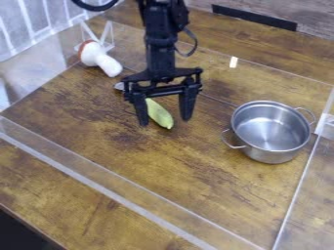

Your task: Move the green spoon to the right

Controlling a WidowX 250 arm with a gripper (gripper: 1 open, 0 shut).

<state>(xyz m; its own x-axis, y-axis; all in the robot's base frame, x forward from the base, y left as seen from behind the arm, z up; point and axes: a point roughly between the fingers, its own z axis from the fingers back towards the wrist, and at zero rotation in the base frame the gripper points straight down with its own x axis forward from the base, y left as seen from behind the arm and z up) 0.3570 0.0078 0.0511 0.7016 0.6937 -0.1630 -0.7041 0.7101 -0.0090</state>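
Above green spoon (159, 114) | hand (162, 109) spread wide (straddling it) | pot (271, 130) right, apart.

Bare table (196, 166) right of the spoon (159, 114), until the pot (271, 131)

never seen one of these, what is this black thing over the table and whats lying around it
It is one robot arm, seen from a single camera looking down at a wooden table from the front. The black part at its end is its tool, two fingers pointing down and spread open. They straddle a green spoon lying flat; nothing is held yet. To the right stands an empty steel pot. At the back left lies a white and red object. Clear plastic walls fence the work area.
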